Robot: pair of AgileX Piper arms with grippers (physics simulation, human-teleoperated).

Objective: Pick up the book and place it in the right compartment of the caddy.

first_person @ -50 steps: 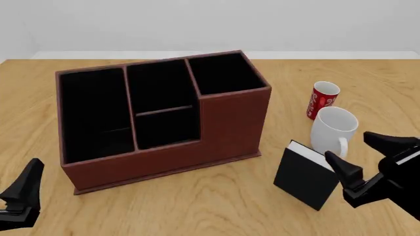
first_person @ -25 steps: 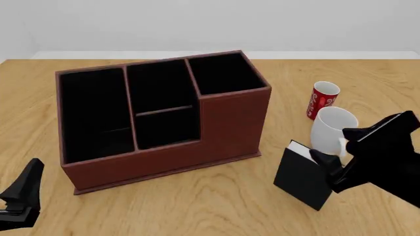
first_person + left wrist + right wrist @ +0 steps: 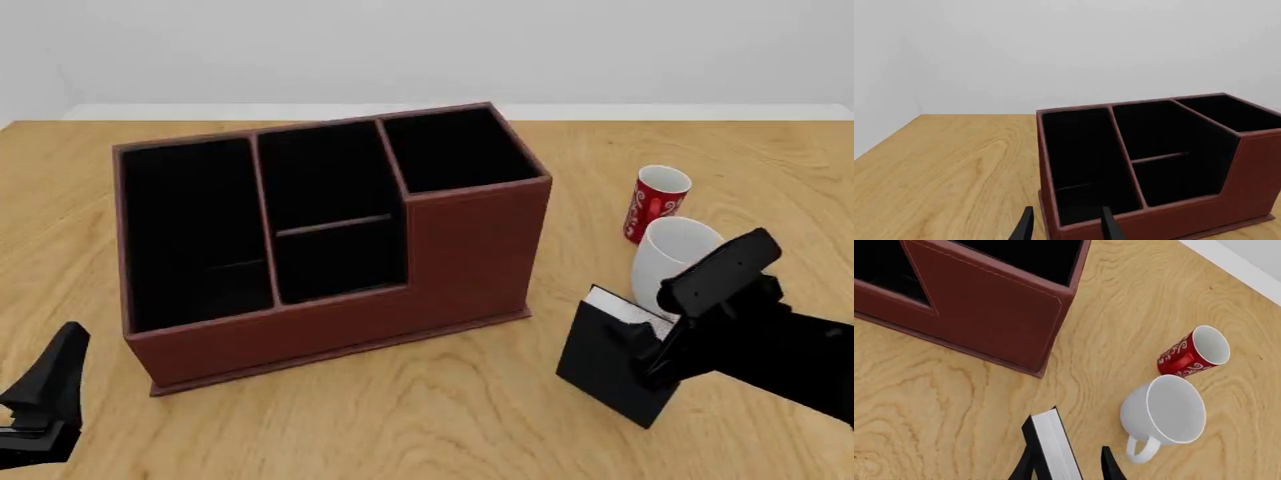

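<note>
The black book (image 3: 607, 368) stands on the table, right of the reddish-brown caddy (image 3: 441, 270), white page edges up. In the right wrist view its page edges (image 3: 1054, 442) run between my fingers. My right gripper (image 3: 650, 345) points down over the book's top, open, one finger on each side (image 3: 1067, 456). The right compartment (image 3: 454, 150) is the caddy's tall square section; it also shows in the left wrist view (image 3: 1231, 112). My left gripper (image 3: 64, 350) is open and empty at the front left, facing the caddy (image 3: 1067, 225).
A white mug (image 3: 674, 255) stands just behind the book, close to my right gripper; it also shows in the right wrist view (image 3: 1164, 412). A red patterned cup (image 3: 655, 203) stands behind the mug. The caddy's long left section (image 3: 187, 230) and crossbar middle section (image 3: 331, 215) are black-lined.
My right gripper has swung in from the right and tipped down over the book's top, its fingers now astride it. The book, caddy and left gripper have not moved.
</note>
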